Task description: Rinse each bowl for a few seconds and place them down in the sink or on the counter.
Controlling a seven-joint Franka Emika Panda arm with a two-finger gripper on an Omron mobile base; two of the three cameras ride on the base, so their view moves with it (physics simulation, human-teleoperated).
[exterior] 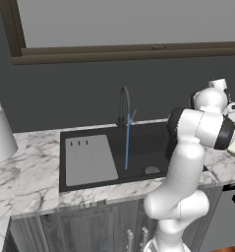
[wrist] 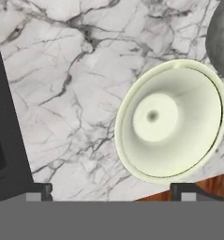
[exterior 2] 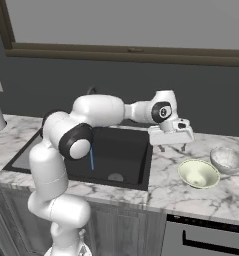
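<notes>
**Over the counter, open gripper hanging beside two bowls**

Right of the sink (exterior 2: 126, 150), the gripper (exterior 2: 172, 147) is hanging above the marble counter (exterior 2: 166, 185), its jaws standing spread wide and holding nothing. From the right base view, the white hand is sitting level just past the sink's right rim, with the two dark fingers pointing down at the veined stone and stopping short of it.

Two bowls are resting on the counter to the right of the gripper. The cream-green bowl (exterior 2: 198, 173) is lying nearer the counter's front edge, upright with its hollow facing up. The greyer bowl (exterior 2: 227, 160) is sitting just beside it, farther right and a little farther back; whether their rims are touching cannot be told. Neither bowl is touching the fingers.

Through the hand view, the cream-green bowl (wrist: 170, 121) is showing its round inner base, off to the right of the gap between the fingertips (wrist: 41, 191). A curved edge of the greyer bowl (wrist: 220, 40) is cutting into the upper right corner. The sink's black rim (wrist: 5, 117) is running down the left side.

Behind the arm, the dark gooseneck faucet (exterior: 124, 106) is standing at the sink's back edge, and a thin blue stream (exterior: 127, 147) is running straight down into the basin near the round drain (exterior: 152, 170). The grey drainboard panel (exterior: 89, 160) is lying flat in the sink's left half. A tall white cylinder (exterior: 0, 133) is standing on the counter well to the left.
</notes>
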